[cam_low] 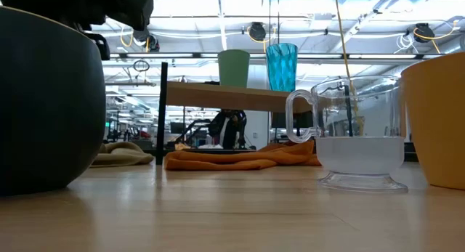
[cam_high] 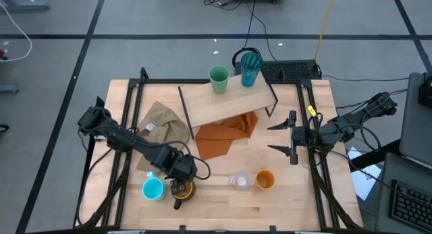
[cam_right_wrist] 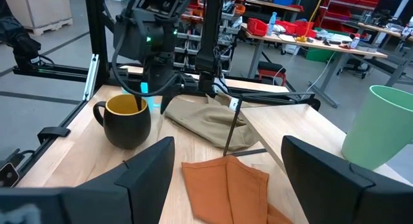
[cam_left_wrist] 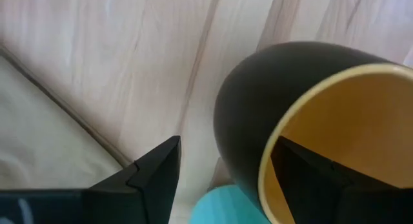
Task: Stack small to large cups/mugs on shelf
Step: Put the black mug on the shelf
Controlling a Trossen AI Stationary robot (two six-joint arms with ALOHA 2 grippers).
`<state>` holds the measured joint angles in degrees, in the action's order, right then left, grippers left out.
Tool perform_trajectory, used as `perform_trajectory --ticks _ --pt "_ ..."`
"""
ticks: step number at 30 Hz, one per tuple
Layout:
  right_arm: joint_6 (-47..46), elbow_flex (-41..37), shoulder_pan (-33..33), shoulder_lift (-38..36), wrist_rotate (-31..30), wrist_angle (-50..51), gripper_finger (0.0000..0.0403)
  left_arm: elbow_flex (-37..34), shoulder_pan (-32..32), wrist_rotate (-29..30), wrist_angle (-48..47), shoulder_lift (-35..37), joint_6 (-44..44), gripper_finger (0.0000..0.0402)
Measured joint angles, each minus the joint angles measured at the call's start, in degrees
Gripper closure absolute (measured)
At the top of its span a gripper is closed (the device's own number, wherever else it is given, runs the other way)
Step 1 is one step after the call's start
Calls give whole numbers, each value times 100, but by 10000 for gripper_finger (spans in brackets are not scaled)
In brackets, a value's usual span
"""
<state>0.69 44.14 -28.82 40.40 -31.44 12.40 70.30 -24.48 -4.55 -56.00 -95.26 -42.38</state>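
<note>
Shelf: you have two vessels standing on it, the green cup and the teal tumbler, side by side at its far edge, not nested.
Black mug: on the tabletop near the front edge, upright. Your left gripper straddles its wall, one finger inside the yellow interior, one outside. The jaws have not closed on the wall and the mug rests on the wood.
Blue mug: on the tabletop, just beside the black mug, untouched.
Clear glass: on the tabletop near the front, apart from the shelf.
Orange cup: just beside the clear glass, also on the tabletop.
Right gripper: waits at the right of the shelf, jaws spread wide, holding nothing.
Progress: I judge you roughly one third through; four vessels are off the shelf and no stacking by size is evident.
Cloths: a tan cloth lies beside the shelf and an orange cloth lies partly under it.
</note>
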Motion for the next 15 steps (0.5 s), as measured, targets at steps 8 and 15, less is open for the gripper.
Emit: perform_trajectory --ticks 8,15 --pt "1 0 0 0 1 7 129 0 48 -26 12 0 284 163" --pt "14 0 0 0 1 22 129 0 187 -70 14 0 464 171"
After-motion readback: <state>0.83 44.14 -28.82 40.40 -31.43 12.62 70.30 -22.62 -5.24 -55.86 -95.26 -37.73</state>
